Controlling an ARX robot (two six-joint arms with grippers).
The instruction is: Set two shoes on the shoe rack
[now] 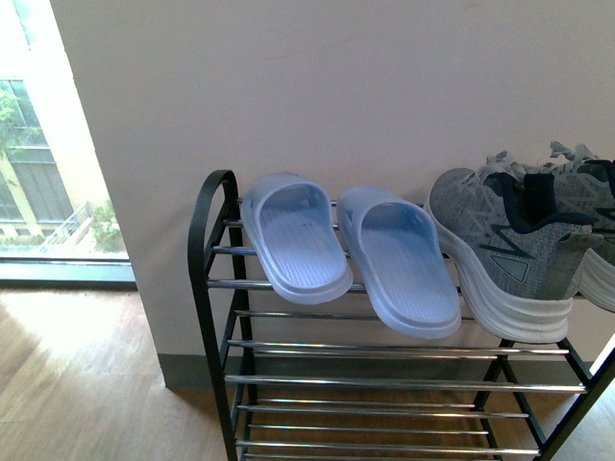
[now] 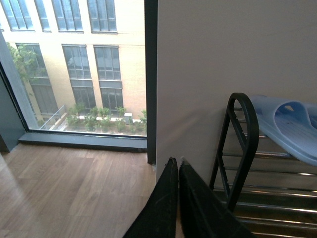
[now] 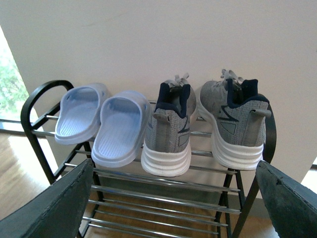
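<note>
Two grey knit sneakers with white soles stand side by side, heels toward me, on the top shelf of the shoe rack [image 3: 163,181]: one shoe [image 3: 168,131] in the middle, the other [image 3: 237,124] at the right end. In the front view the nearer shoe [image 1: 504,245] shows at the right edge, on the rack [image 1: 207,250]. My right gripper [image 3: 176,203] is open, drawn back from the rack, nothing between its fingers [image 3: 59,203]. My left gripper [image 2: 178,163] is shut and empty, off the rack's [image 2: 245,134] left end, near the wall.
A pair of light blue slippers [image 1: 351,245] lies on the top shelf to the left of the sneakers. The rack stands against a pale wall. The lower chrome shelves [image 1: 404,384] hold nothing. Wooden floor and a large window [image 2: 74,64] lie to the left.
</note>
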